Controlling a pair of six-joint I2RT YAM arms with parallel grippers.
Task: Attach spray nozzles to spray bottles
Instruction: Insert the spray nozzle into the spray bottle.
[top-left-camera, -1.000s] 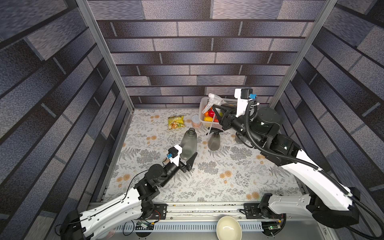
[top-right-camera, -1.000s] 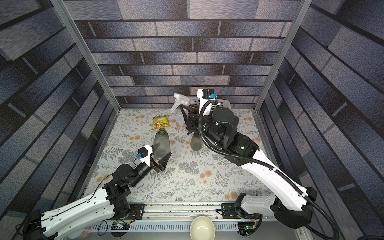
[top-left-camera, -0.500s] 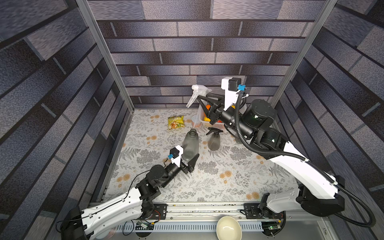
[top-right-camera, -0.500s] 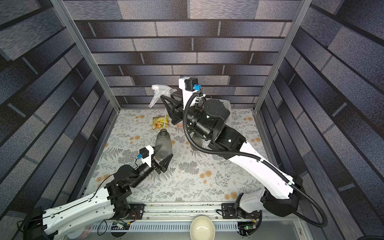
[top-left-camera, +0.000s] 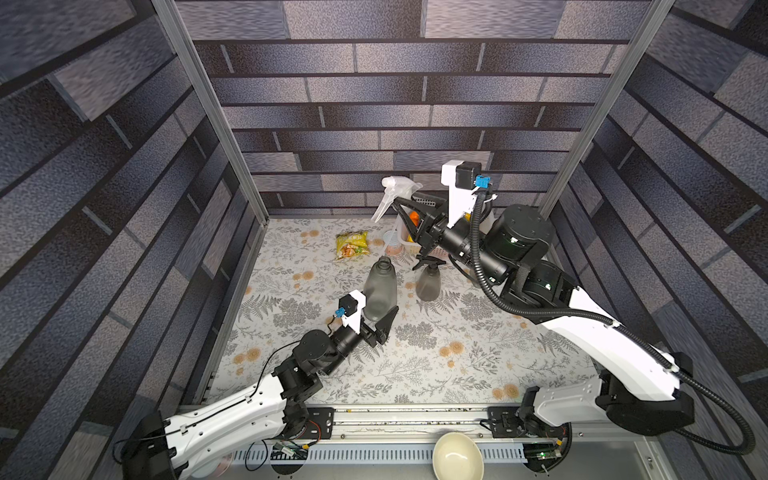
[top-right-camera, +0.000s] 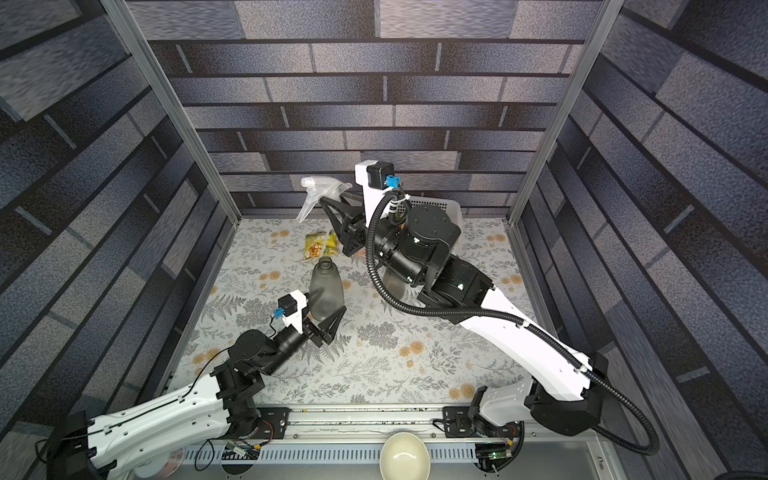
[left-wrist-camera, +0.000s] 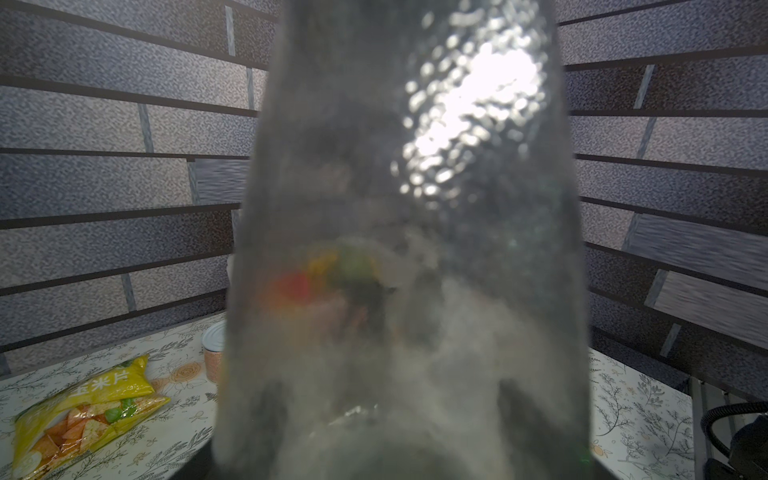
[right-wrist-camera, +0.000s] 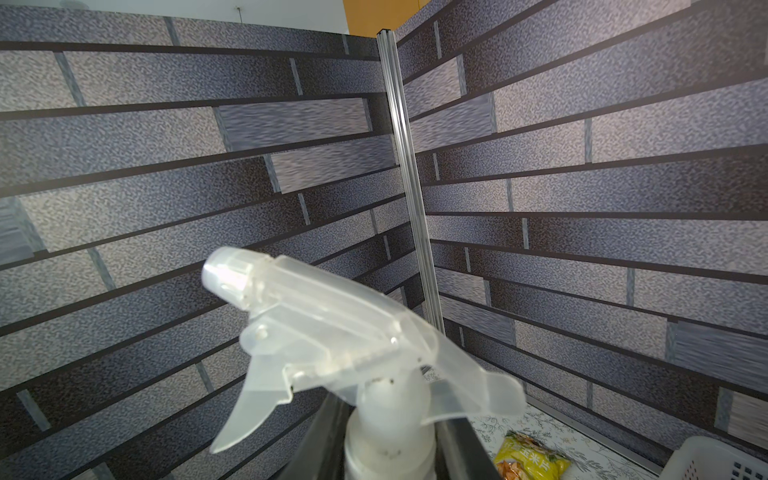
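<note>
Layout of the worktop (top-left-camera: 457, 332).
Uncapped bottle (top-left-camera: 380, 286) at centre; capped bottle (top-left-camera: 428, 284) just right of it; snack bag (top-left-camera: 352, 245) and can (top-left-camera: 392, 243) behind; basket (top-right-camera: 453, 212) rear right.

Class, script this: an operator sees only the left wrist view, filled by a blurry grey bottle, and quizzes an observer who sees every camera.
Operator: Has my bottle got a nozzle yet?
Observer: No. The smoky-grey translucent plastic bottle, held between the fingers of the left gripper, has a bare open neck.
Operator: Where's its nozzle?
Observer: The right gripper holds a clear-whitish trigger spray nozzle aloft, apart from the bottle.
</note>
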